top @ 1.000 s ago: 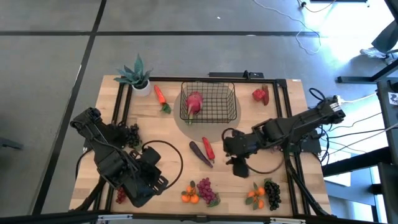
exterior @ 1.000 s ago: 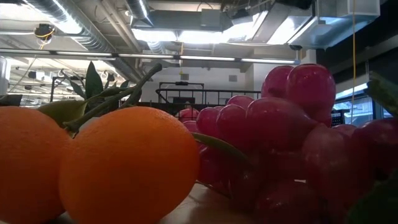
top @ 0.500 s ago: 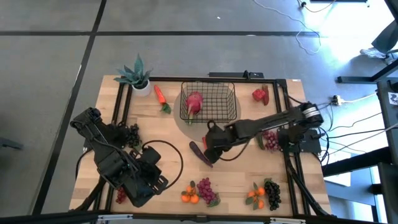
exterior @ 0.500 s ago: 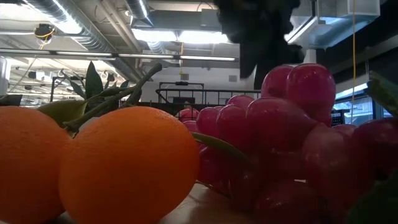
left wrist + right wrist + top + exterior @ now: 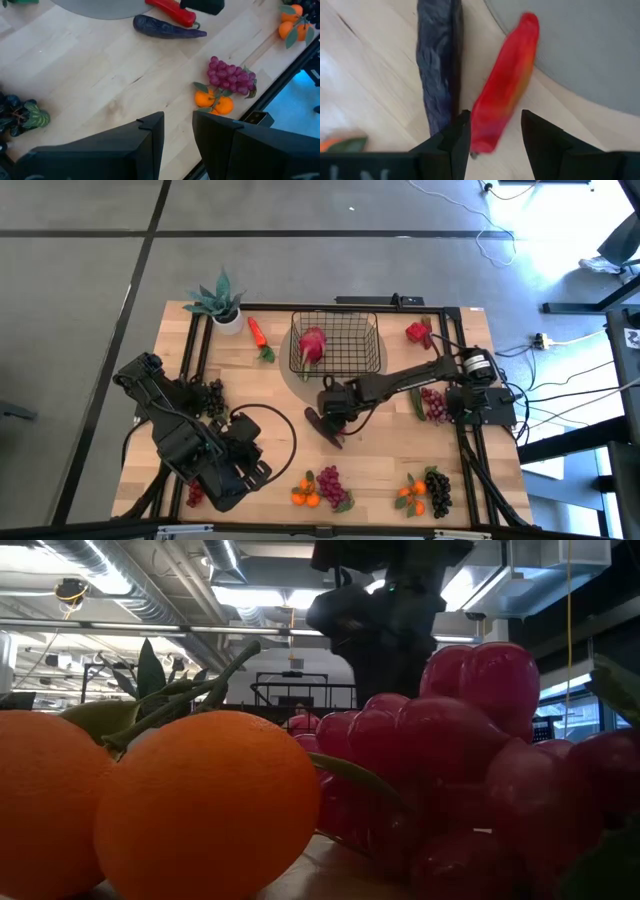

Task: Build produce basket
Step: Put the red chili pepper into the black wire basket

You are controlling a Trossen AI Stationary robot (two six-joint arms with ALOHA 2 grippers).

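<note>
The black wire basket (image 5: 338, 345) stands on a grey round mat at the table's far middle, with a pink-red radish (image 5: 312, 345) inside it. A long red pepper (image 5: 506, 85) and a dark eggplant (image 5: 439, 65) lie side by side on the wood, near the mat's edge. My right gripper (image 5: 492, 132) hangs over them, pointing down and open. Its fingers stand on either side of one end of the pepper; I cannot tell whether they touch it. My left gripper (image 5: 178, 127) waits open above the table's near left (image 5: 240, 455).
A carrot (image 5: 258, 333) and a potted plant (image 5: 220, 300) are at the far left. A second red pepper (image 5: 418, 332) and red grapes (image 5: 432, 402) are on the right. Oranges with purple grapes (image 5: 320, 488) and oranges with black grapes (image 5: 425, 492) lie along the near edge. Black grapes (image 5: 210, 392) lie on the left.
My right gripper has swung from the table's right-middle toward its left and come down over the red pepper and eggplant, rolling its wrist on the way. In the low view its arm has dropped into sight behind the grapes. The produce has not moved.
</note>
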